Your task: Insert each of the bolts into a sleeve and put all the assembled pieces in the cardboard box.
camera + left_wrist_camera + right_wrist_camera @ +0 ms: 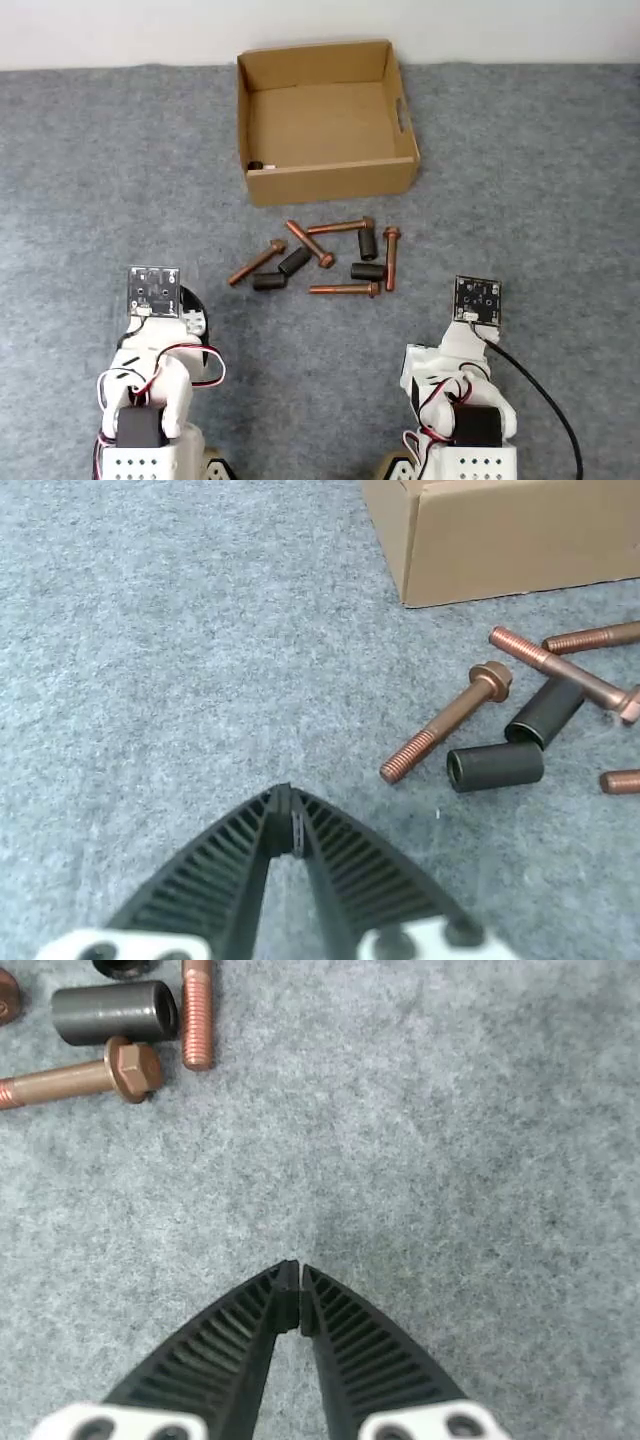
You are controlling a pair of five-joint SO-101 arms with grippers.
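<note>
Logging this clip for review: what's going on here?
Nothing is being handled yet. The left gripper and right gripper are both shut and empty, above the carpet short of the parts. Five bolts and four sleeves lie loose and unassembled just outside the cardboard box, which holds one small dark piece in a corner.

Bolts (344,289): coppery metal, slight sheen
Sleeves (368,271): dark metal, matt, smooth
Cardboard box (330,182): paperboard, matt
Counter (100,180): felt-like cloth, rough

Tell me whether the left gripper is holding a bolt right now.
No: the left gripper is shut on nothing above the carpet, and the nearest bolt lies well apart from it.
</note>
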